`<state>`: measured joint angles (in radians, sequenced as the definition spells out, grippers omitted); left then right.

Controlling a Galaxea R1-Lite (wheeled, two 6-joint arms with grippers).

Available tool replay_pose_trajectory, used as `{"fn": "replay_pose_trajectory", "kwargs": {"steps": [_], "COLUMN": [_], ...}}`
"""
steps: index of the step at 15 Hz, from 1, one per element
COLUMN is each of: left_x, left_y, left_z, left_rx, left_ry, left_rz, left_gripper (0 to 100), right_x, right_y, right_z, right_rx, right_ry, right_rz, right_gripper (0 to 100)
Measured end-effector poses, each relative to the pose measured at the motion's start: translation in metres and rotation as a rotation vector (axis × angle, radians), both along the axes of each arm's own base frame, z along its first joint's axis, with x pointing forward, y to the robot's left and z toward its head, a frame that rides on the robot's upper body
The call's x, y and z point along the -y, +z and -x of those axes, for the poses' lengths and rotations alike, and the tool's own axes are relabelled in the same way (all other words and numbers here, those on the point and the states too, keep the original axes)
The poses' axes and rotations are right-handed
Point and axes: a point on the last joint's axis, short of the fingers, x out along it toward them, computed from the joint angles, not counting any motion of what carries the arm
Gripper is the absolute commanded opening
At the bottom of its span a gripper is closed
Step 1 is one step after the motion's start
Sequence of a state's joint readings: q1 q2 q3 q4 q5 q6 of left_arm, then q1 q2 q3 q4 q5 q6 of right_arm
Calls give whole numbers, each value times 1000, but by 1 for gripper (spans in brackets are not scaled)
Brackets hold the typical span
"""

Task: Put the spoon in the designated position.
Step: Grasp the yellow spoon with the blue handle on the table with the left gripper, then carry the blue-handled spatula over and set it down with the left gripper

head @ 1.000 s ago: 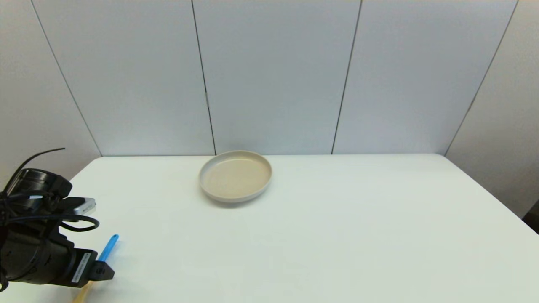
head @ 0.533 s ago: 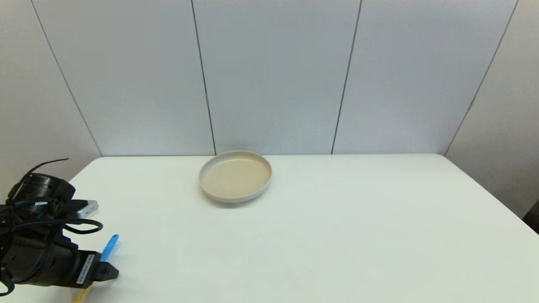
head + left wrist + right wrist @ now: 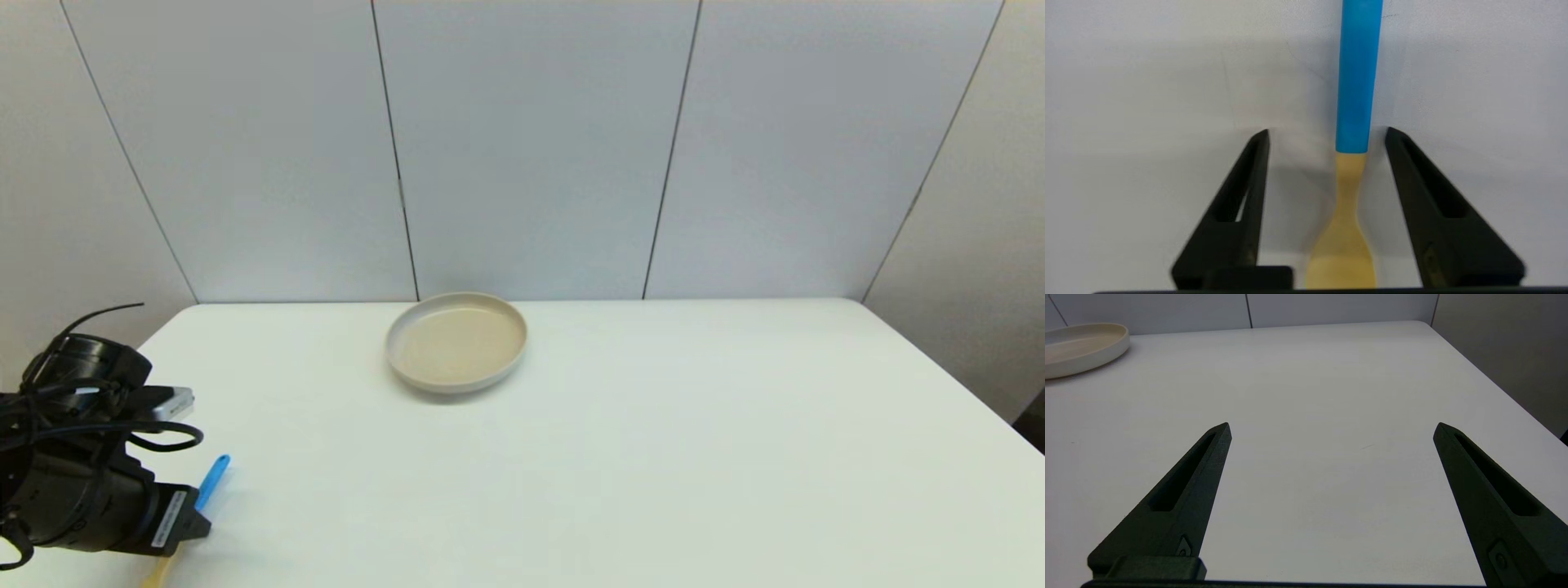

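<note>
Left wrist view shows the left tool spread, its two black fingers standing either side of the spoon without touching it; the spoon runs up the centre of that frame, yellow bowl at the bottom edge between the finger roots, blue handle reaching to the top edge, and it sits closer to one finger than the other. From the head view the same tool sits at the lower left of the frame, low over the bench, with only the blue handle tip and a sliver of yellow showing past it, so the spoon lies flat near the bench's lower-left corner. I judge the step in hand to be the grasp, with nothing pinched yet. The next move calls for pressing the fingers together on the neck where yellow meets blue, then lifting and carrying to the beige dish. The beige dish stands at upper centre, well apart. The right tool hangs spread over bare bench.
</note>
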<state>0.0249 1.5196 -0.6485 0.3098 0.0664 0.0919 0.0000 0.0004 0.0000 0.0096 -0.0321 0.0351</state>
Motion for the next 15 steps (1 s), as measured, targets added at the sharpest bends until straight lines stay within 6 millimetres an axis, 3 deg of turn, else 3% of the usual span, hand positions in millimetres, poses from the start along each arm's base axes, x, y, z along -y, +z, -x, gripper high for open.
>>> {"fn": "replay_pose_trajectory", "kwargs": {"steps": [10, 15], "left_x": [0, 4], "left_y": [5, 38], "left_z": [-7, -42], "left_rx": [24, 194], "left_ry": [-15, -45], "left_rz": [32, 35], "left_gripper": [0, 0], "right_x": [0, 0], "right_y": [0, 0], "right_z": [0, 0], "right_rx": [0, -1], "right_ry": [0, 0], "right_rz": [0, 0], "right_gripper": [100, 100]}}
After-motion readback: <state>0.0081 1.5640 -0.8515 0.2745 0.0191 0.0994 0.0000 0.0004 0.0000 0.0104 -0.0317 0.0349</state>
